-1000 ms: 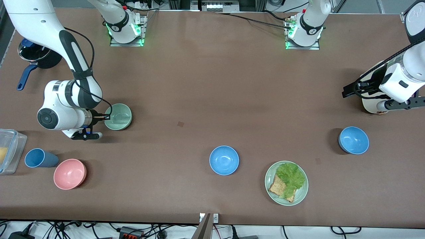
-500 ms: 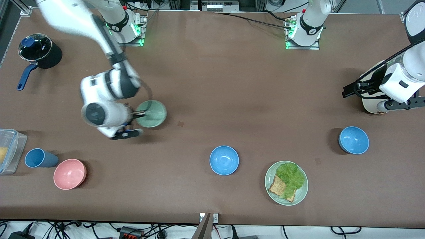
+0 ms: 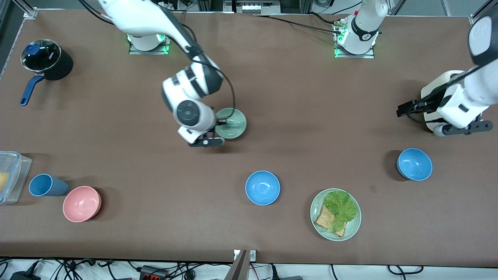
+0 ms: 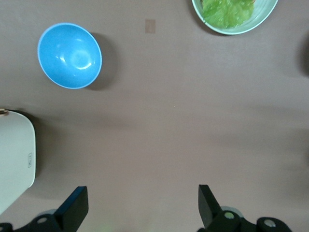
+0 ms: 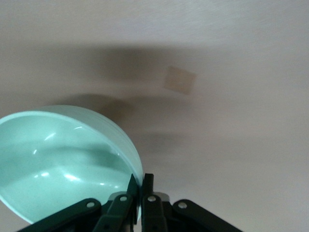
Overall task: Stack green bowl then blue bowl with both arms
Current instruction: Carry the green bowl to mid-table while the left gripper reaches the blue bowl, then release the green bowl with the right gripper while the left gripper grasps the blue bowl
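My right gripper (image 3: 218, 123) is shut on the rim of the pale green bowl (image 3: 232, 123) and holds it in the air over the middle of the table. In the right wrist view the bowl (image 5: 63, 159) hangs from the pinched fingers (image 5: 141, 186). One blue bowl (image 3: 262, 188) sits on the table nearer the front camera. A second blue bowl (image 3: 414, 164) sits toward the left arm's end; the left wrist view shows it too (image 4: 70, 55). My left gripper (image 3: 404, 108) is open and empty, above the table (image 4: 140, 208).
A pale green plate with lettuce and toast (image 3: 335, 214) lies near the front edge. A pink bowl (image 3: 81, 203), a blue cup (image 3: 46, 185) and a clear container (image 3: 9, 175) stand at the right arm's end. A black pot (image 3: 46, 62) stands by the back corner. A white appliance (image 3: 437, 97) sits under the left arm.
My right arm has carried the green bowl from the right arm's end toward the table's middle. The left arm has shifted slightly.
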You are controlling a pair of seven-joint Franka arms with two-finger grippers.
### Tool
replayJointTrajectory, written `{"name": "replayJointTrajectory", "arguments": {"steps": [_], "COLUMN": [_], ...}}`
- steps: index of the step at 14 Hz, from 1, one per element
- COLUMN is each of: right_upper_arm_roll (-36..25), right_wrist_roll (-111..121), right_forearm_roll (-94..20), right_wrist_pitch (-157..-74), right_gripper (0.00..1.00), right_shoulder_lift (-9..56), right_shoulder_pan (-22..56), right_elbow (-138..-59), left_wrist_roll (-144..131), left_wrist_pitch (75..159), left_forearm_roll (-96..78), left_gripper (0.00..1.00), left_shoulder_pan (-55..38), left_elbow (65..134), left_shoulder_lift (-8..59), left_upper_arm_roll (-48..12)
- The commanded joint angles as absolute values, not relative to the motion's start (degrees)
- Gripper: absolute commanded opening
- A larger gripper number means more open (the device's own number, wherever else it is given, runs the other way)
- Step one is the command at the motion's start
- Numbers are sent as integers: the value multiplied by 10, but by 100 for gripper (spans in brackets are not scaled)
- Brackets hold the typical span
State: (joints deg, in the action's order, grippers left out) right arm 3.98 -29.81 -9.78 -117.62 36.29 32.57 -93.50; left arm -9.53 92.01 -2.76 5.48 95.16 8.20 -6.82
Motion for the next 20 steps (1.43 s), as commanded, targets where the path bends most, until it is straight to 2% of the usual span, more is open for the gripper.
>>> {"name": "replayJointTrajectory", "arguments": {"steps": [1,4,6,10,14,18,20], "right_upper_arm_roll": [34,33,30,9,-89,-165,-198], "right_wrist_roll": [-336,-334,-344,-357,-327,-311,-265], "right_forearm_roll": [-145,-163,-163,-160,-155,-155,-152], "right_wrist_pitch": [-1200,-1213,-1212,-1154,-1043,-1036,-1026], "right_gripper": [0,0,99,100,100,100,100], "right_shoulder_lift": [385,393,390,331,294,288,274], "right_shoulder_pan": [360,372,370,356,346,347,348], "right_elbow": [-910,-910,-908,-862,-773,-749,-746], "left_wrist_roll": [-51,38,87,161,243,265,265], "left_wrist_pitch": [946,1032,1087,1180,1272,1301,1309], "left_forearm_roll": [-14,5,6,32,31,31,31], "left_gripper": [100,100,100,100,100,99,88], "left_shoulder_pan": [83,142,163,195,228,240,242], "left_elbow": [925,911,911,911,911,916,918], "left_shoulder_lift": [135,208,242,307,366,398,406], "left_upper_arm_roll": [-68,-68,-68,-68,-68,-68,-68]}}
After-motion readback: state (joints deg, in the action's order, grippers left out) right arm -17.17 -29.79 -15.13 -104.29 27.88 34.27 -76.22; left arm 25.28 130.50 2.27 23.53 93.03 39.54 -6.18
